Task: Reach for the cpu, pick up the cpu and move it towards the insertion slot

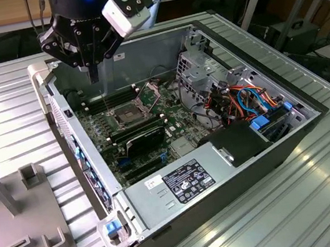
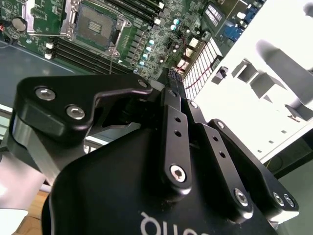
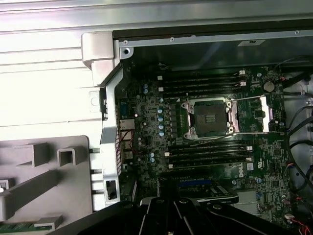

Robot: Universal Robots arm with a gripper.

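A ribbed metal table [image 1: 320, 199] is carrying an open computer case [image 1: 188, 224], which is lying on its side with the motherboard facing up. Workbenches are standing behind it. At the exterior view's left, a grey fixture tray [image 1: 19, 236] is sitting on the table just beside the case.

The slot [image 1: 127, 116] is sitting near the middle of the board, with its dark centre exposed. In the first wrist view its load plate [image 3: 261, 115] is lying swung open to one side of the socket, and long black memory slots [image 3: 203, 81] are running along two of its opposite sides. A silver power supply [image 1: 184, 180] is occupying the near end of the case, and coloured cables [image 1: 250, 100] are lying at the exterior view's right.

The gripper [image 1: 94, 78] is hanging above the board, clear of it, above the slot and toward the exterior view's left. Its fingers [image 2: 172, 105] are pointing down and are drawn together to a narrow tip. Whether they are pinching anything cannot be told.

Where the cpu is lying cannot be told.
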